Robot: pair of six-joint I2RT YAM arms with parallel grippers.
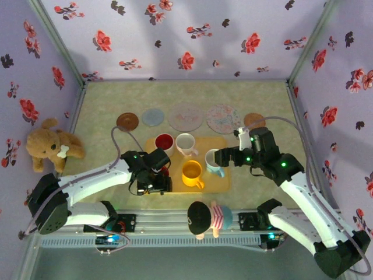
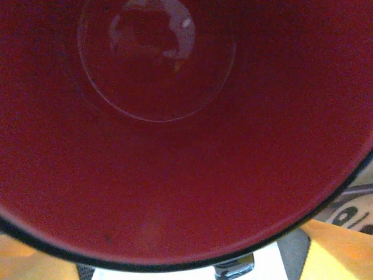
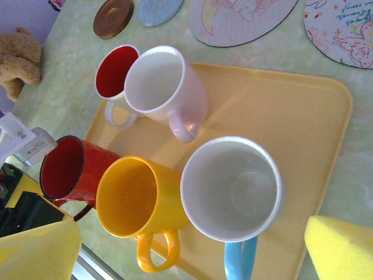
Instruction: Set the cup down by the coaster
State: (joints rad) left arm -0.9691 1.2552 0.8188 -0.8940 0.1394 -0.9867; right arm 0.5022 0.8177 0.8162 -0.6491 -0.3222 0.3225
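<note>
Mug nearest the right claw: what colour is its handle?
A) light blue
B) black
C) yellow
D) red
A: in the right wrist view, the white mug beside the yellow mug on the tray has a light blue handle.

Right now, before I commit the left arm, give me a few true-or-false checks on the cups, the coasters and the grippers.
1. The yellow cup lies on its side. False: it stands upright on the tray.
2. The right gripper is open. True.
3. The left wrist camera looks straight into a red cup. True.
4. A cup already sits on the left brown coaster. False: that coaster is bare.
5. The blue-handled cup is empty. True.
</note>
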